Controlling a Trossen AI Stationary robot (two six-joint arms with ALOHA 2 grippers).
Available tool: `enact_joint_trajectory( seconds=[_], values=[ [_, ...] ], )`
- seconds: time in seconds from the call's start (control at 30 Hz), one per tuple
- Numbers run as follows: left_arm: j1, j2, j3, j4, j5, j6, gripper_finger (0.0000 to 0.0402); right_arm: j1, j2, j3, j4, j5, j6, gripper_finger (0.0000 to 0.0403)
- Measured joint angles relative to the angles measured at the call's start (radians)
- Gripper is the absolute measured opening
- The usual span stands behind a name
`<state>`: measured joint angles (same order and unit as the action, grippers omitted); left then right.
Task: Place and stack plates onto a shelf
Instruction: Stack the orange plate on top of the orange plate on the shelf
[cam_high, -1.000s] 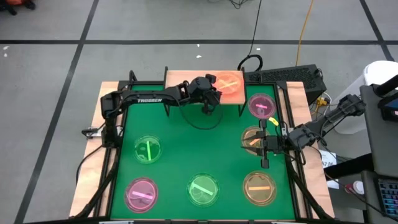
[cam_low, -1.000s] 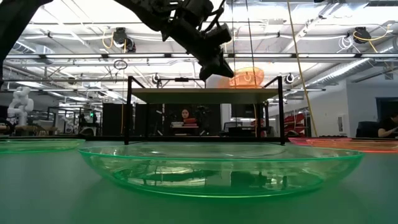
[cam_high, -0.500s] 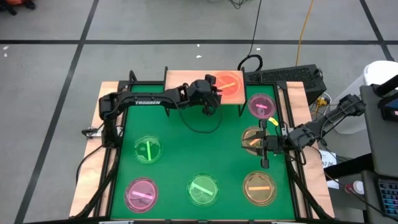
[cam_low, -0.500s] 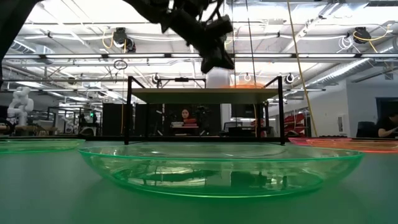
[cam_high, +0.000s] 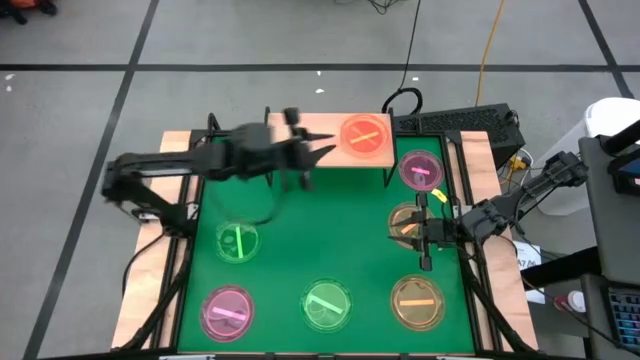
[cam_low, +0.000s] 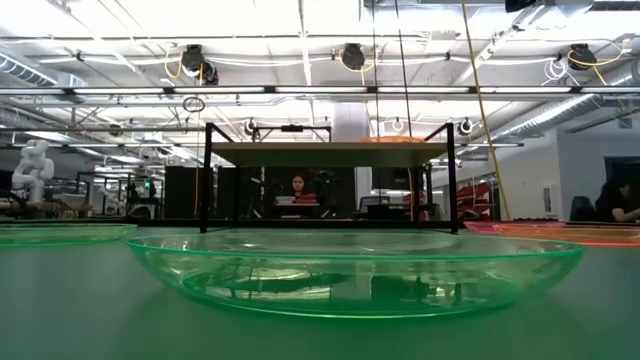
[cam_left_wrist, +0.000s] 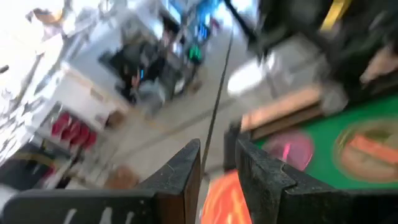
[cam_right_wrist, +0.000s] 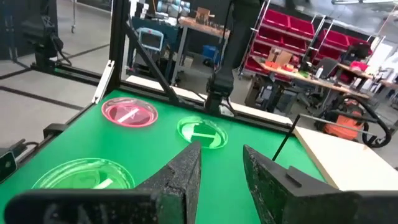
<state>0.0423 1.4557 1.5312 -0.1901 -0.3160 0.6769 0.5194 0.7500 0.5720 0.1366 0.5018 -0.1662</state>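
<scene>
Plates are sitting across the green table (cam_high: 290, 240), and one orange-red plate (cam_high: 364, 134) is resting on the shelf (cam_high: 325, 128), just beyond my left gripper (cam_high: 312, 158). I am holding that gripper empty beside the shelf's near edge, its fingers (cam_left_wrist: 180, 177) a narrow gap apart. My right gripper (cam_high: 426, 232) is hovering over an amber plate (cam_high: 407, 222), fingers (cam_right_wrist: 180, 174) parted and gripping nothing, a pink plate (cam_high: 421, 170) lying just past it toward the shelf. Green plates (cam_high: 238, 241) are lying well apart from both.
</scene>
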Motion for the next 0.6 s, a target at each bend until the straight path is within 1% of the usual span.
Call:
enact_joint_trajectory(
  seconds=[0.07,0.17,0.23,0.33,0.43,0.5,0.6],
  values=[
    [-0.060,-0.057,0.001,-0.064,0.000,-0.014,0.0108,0.000,0.000,0.000,-0.004,0.000,0.001,0.0105],
    [-0.151,-0.100,-0.010,-0.150,0.000,-0.080,0.0108,0.000,0.000,0.000,-0.011,-0.004,0.007,0.0105],
    [-0.211,-0.115,-0.063,-0.131,-0.007,-0.126,0.0108,0.000,0.000,0.000,-0.016,-0.004,0.023,0.0105],
    [-0.306,-0.122,-0.188,0.010,-0.009,-0.132,0.0108,0.000,0.002,0.000,-0.022,-0.004,0.028,0.0105],
    [-0.379,-0.121,-0.333,0.216,-0.006,-0.096,0.0108,0.000,0.003,0.000,-0.022,-0.004,0.050,0.0105],
    [-0.404,-0.122,-0.435,0.382,-0.017,-0.079,0.0108,0.000,0.003,0.000,-0.022,-0.004,0.058,0.0105],
    [-0.409,-0.122,-0.584,0.632,-0.045,-0.062,0.0108,0.000,0.003,0.000,-0.022,-0.004,0.058,0.0105]
  ],
)
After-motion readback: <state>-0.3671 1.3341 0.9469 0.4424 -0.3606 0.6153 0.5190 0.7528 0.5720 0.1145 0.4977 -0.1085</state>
